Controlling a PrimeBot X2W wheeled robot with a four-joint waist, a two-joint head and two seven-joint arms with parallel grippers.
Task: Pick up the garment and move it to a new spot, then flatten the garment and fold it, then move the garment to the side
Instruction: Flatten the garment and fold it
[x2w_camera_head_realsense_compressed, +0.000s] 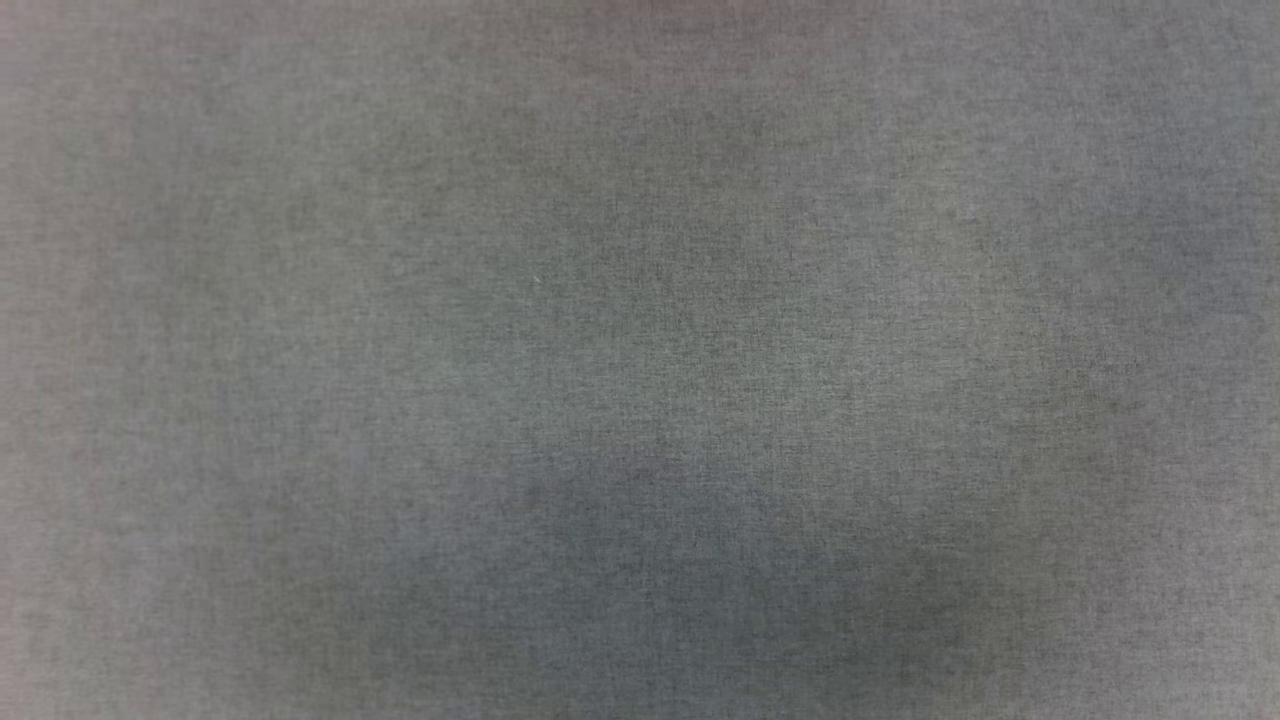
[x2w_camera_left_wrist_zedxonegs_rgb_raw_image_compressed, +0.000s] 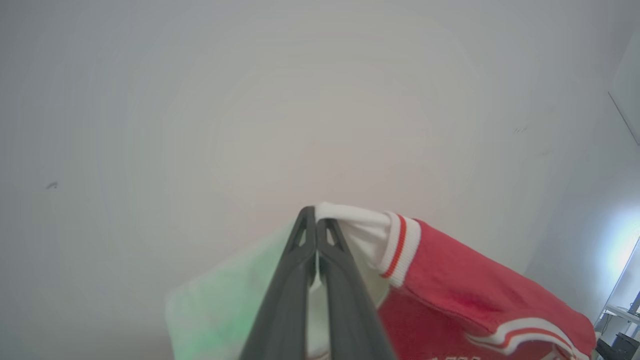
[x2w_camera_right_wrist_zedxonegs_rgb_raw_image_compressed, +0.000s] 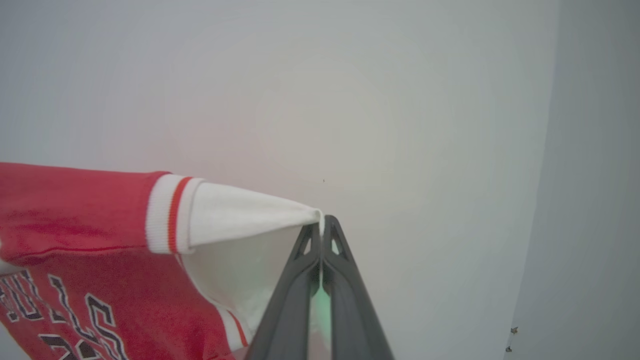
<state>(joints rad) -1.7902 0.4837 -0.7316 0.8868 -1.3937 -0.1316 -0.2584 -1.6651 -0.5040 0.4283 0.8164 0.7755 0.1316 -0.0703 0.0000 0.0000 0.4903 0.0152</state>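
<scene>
At the ends of both arms, we're pinching the garment (x2w_camera_left_wrist_zedxonegs_rgb_raw_image_compressed: 450, 280) by its white sleeve tips.

Left gripper (x2w_camera_left_wrist_zedxonegs_rgb_raw_image_compressed: 316, 225): jaws are pressing fully together on sleeve cloth. In the left wrist view the red body is running off toward 4 o'clock.

Right gripper (x2w_camera_right_wrist_zedxonegs_rgb_raw_image_compressed: 321, 230): jaws are likewise clamping tight on the other sleeve's tip. In the right wrist view that sleeve is stretching out toward 9 o'clock, and the lettered red chest is hanging at 7 o'clock.

We're gripping opposite sleeves so the shirt is spreading between the arms. Our read is that this is either the carry to the new spot or the spread-out ahead of flattening.

The garment looks airborne against a pale plain surface (x2w_camera_left_wrist_zedxonegs_rgb_raw_image_compressed: 250, 100).

The head view is giving us a grey woven-looking field (x2w_camera_head_realsense_compressed: 640, 360), and we cannot tell what it is.
</scene>
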